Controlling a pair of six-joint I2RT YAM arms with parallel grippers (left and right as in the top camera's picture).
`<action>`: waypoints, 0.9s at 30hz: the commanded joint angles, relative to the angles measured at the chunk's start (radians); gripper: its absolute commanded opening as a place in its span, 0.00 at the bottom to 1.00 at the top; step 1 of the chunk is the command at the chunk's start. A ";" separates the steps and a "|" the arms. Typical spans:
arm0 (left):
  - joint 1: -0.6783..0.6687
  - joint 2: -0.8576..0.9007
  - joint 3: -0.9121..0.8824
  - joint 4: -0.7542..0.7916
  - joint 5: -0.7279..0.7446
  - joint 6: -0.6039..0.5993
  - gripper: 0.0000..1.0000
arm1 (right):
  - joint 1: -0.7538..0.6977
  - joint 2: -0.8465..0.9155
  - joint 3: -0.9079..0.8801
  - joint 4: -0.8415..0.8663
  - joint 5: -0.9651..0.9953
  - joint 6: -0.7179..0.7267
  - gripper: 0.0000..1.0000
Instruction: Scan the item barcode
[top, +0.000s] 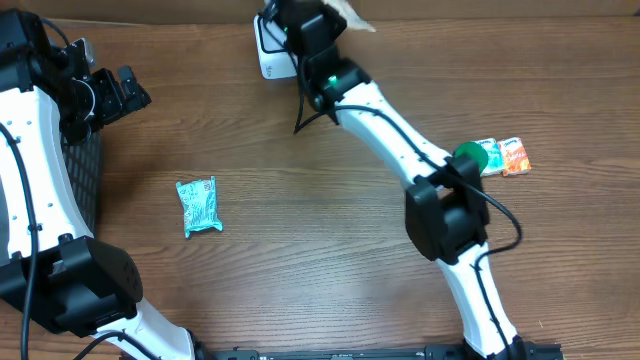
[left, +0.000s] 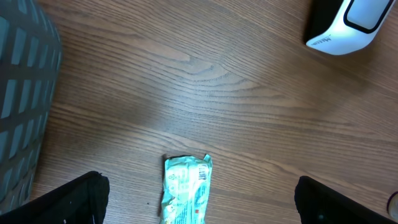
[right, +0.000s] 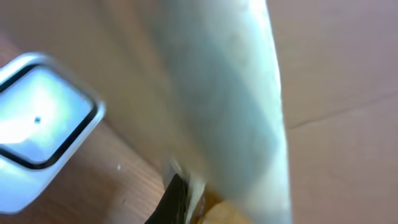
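Left hand (top: 122, 90) hangs wide open and empty at the left, with a green packet (top: 199, 206) nearer on the desk (top: 330, 230). At the far edge, right hand (top: 322, 28) grips the pale packet (right: 230, 93) just beside the scanner (top: 270, 55). Best to face its barcode squarely to the window and hold steady.

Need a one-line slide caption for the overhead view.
Right claw holds a pale packet by the scanner; a green packet lies on the table.

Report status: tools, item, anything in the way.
Left tool open, holding nothing. Right tool shut on pale packet, close by the scanner. Nothing seen between them; teal packet lies well apart.
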 joint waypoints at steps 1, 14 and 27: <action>0.002 0.010 -0.004 0.002 -0.003 0.005 1.00 | 0.013 0.024 0.013 0.050 0.065 -0.065 0.04; 0.002 0.010 -0.004 0.002 -0.003 0.005 1.00 | 0.023 0.071 0.013 0.068 0.098 -0.260 0.04; 0.002 0.010 -0.004 0.002 -0.003 0.005 1.00 | 0.049 0.071 0.013 0.041 0.116 -0.282 0.04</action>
